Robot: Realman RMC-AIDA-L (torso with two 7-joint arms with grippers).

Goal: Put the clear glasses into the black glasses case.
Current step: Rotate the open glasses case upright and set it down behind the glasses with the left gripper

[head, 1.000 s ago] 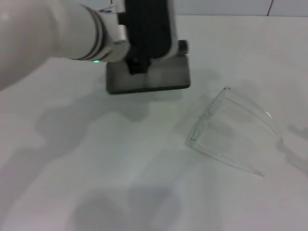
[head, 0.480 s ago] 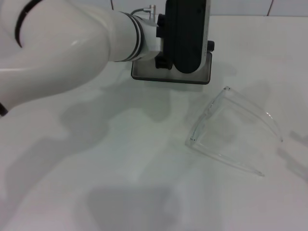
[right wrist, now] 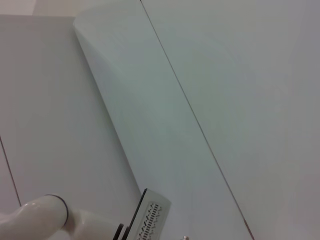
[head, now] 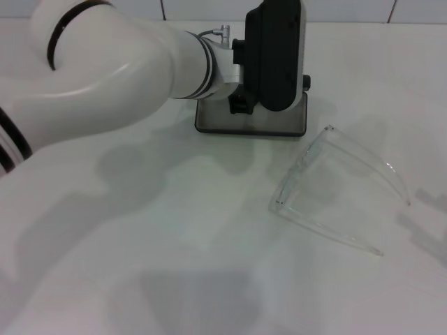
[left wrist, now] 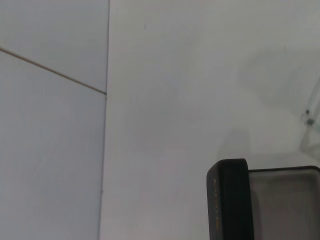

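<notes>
The open black oblong hinged glasses case (head: 251, 122) was at the far middle of the white desk (head: 174, 230), the left end effector (head: 241, 105) at its far part — whether its fingers were apart or together could not be told. The fully transparent wraparound plastic glasses (head: 335, 192) lay just to the right of the case and nearer the robot, long arms trailing right. The right end effector was out of sight, though probably nearer them.

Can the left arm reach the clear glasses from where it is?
Probably yes. The left gripper is at the black glasses case, and the clear glasses lie open on the table beside it, nothing between.
</notes>
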